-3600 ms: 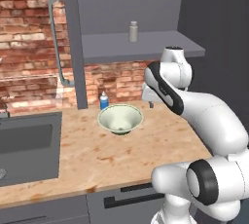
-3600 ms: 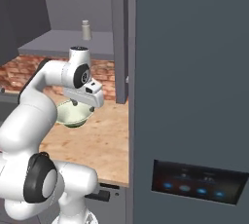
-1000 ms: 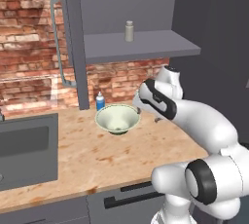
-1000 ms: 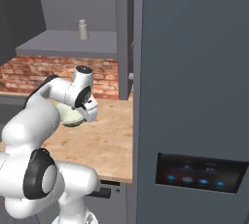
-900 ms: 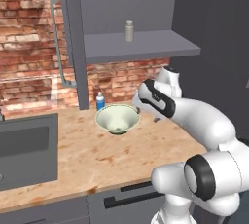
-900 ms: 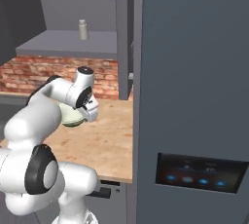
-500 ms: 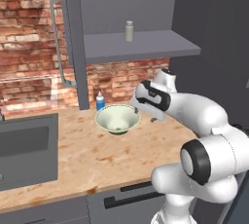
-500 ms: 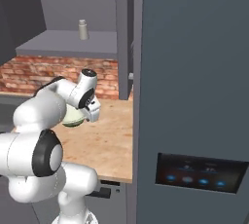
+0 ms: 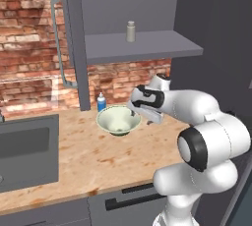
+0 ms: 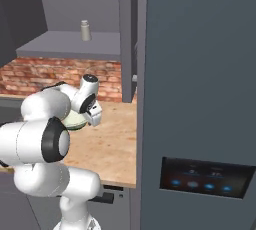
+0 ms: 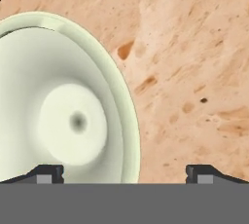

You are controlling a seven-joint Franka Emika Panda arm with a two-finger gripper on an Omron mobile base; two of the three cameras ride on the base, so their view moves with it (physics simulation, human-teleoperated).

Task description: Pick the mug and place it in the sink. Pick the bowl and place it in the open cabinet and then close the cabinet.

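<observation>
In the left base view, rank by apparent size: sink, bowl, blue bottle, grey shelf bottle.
1. sink
2. bowl
3. grey shelf bottle and blue bottle: look alike; not ranked.

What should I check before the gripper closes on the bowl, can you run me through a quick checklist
1. Gripper open: ok, its two tips stand far apart in the hand view.
2. Jaws straddle the bowl rim: ok, one tip over the bowl's inside, the other over the counter.
3. Bowl upright and empty: ok.
4. Tips low enough around the rim: cannot tell.
5. Blue bottle clear of the grasp: ok, it stands behind the bowl's far side, away from the gripper.
6. Cabinet shelf has room for the bowl: ok, just a small grey bottle stands on it.
</observation>
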